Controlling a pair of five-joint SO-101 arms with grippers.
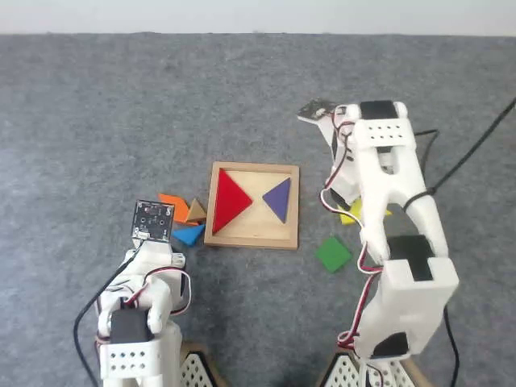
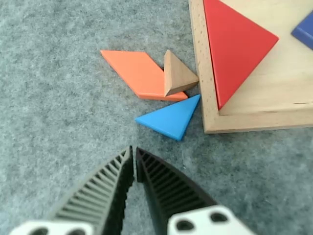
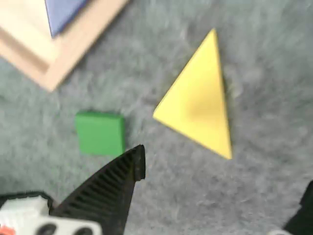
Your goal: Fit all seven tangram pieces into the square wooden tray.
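My right gripper (image 3: pixel 225 171) hangs spread wide over the yellow triangle (image 3: pixel 198 103), which lies flat on the worktop (image 3: pixel 274 58) just off the wooden tray (image 3: pixel 73 41) — light, stiff and thin, I judge, so I'd pinch across its straight edges. My left gripper (image 2: pixel 133 159) is closed, empty.

Left arm (image 1: pixel 137 322) sits tucked close to its base, wrist tipped down. Left gripper (image 2: pixel 134 152) has both jaws pressed together, nothing between them. Right arm (image 1: pixel 395 201) stretches well forward. Right gripper (image 3: pixel 222 178) is spread wide and empty, one finger (image 3: pixel 117 186) close in, the other out at the frame's edge.
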